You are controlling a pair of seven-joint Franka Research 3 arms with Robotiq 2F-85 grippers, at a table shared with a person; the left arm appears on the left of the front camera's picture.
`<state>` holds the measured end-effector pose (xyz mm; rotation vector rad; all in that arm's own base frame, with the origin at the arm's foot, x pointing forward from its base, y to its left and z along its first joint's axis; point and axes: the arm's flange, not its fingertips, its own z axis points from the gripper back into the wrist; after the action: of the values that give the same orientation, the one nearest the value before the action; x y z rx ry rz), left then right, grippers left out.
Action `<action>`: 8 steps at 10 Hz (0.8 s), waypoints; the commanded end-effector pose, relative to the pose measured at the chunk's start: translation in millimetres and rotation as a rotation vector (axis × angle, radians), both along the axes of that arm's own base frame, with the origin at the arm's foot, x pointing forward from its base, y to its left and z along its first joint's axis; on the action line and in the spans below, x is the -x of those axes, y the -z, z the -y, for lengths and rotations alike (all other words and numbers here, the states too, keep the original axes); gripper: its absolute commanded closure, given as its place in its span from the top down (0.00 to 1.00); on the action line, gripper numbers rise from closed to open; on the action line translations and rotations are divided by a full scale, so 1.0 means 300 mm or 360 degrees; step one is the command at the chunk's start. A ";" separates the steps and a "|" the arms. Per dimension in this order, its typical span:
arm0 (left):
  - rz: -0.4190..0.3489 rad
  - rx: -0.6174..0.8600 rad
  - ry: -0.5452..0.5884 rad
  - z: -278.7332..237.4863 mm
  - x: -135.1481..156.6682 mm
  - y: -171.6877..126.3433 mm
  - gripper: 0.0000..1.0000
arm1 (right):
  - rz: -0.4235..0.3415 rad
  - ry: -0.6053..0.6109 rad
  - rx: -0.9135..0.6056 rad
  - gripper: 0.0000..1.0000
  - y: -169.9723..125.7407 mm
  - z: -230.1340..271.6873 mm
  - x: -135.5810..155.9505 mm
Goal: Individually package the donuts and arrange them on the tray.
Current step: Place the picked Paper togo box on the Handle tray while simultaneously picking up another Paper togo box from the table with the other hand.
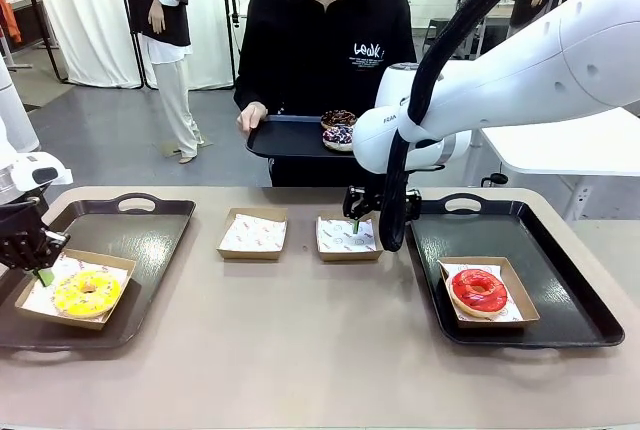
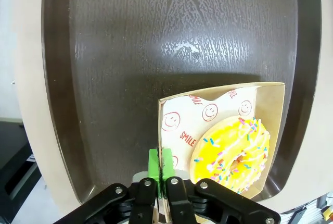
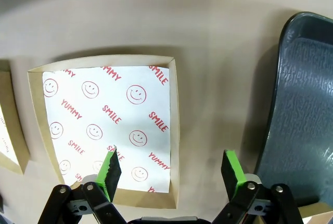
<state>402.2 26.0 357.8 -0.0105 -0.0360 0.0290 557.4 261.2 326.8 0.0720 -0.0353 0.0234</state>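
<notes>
A yellow sprinkled donut (image 1: pixel 87 293) (image 2: pixel 231 153) lies in a paper-lined cardboard box (image 1: pixel 112 268) on the left tray (image 1: pixel 150 235). My left gripper (image 1: pixel 42 272) (image 2: pixel 160 164) is shut on that box's side wall. A red donut (image 1: pixel 480 290) sits in a box on the right tray (image 1: pixel 570 280). My right gripper (image 1: pixel 356 222) (image 3: pixel 170 168) hangs open over an empty lined box (image 1: pixel 347 237) (image 3: pixel 104 109), one finger over the paper and the other outside the box wall. The person holds a black tray (image 1: pixel 285 135) with a chocolate donut (image 1: pixel 338 118) and a dark sprinkled donut (image 1: pixel 338 136).
A second empty lined box (image 1: pixel 253 233) stands on the table left of the middle one. The right tray's edge (image 3: pixel 307 104) lies close beside my right gripper. The front of the beige table (image 1: pixel 300 350) is bare.
</notes>
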 end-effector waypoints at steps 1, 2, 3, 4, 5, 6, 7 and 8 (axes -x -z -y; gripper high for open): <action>0.0025 -0.0007 0.0046 0.002 0.069 0.039 0.59 | 0.0041 0.0021 0.0022 0.42 0.019 -0.010 -0.016; 0.0023 -0.0007 0.0046 0.002 0.069 0.040 0.74 | 0.0039 0.0026 0.0020 0.41 0.019 -0.009 -0.018; 0.0022 -0.0001 0.0045 0.002 0.070 0.038 1.00 | 0.0043 0.0029 0.0013 0.00 0.018 -0.008 -0.018; 0.0020 0.0000 0.0044 0.002 0.070 0.037 1.00 | 0.0044 0.0030 0.0010 0.39 0.018 -0.007 -0.019; 0.0020 0.0002 0.0044 0.002 0.072 0.035 1.00 | 0.0044 0.0031 0.0009 0.00 0.020 -0.006 -0.021; 0.0019 0.0003 0.0045 0.002 0.074 0.033 0.89 | 0.0046 0.0032 0.0009 0.00 0.021 -0.005 -0.021; 0.0018 0.0007 0.0047 0.001 0.075 0.031 0.98 | 0.0050 0.0034 0.0008 0.00 0.021 -0.005 -0.022; 0.0015 0.0013 0.0049 0.001 0.076 0.030 1.00 | 0.0055 0.0041 0.0005 0.00 0.021 -0.003 -0.023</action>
<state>402.2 26.0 357.7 -0.0105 -0.0357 0.0234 560.8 260.3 324.8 0.0757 -0.0428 0.0192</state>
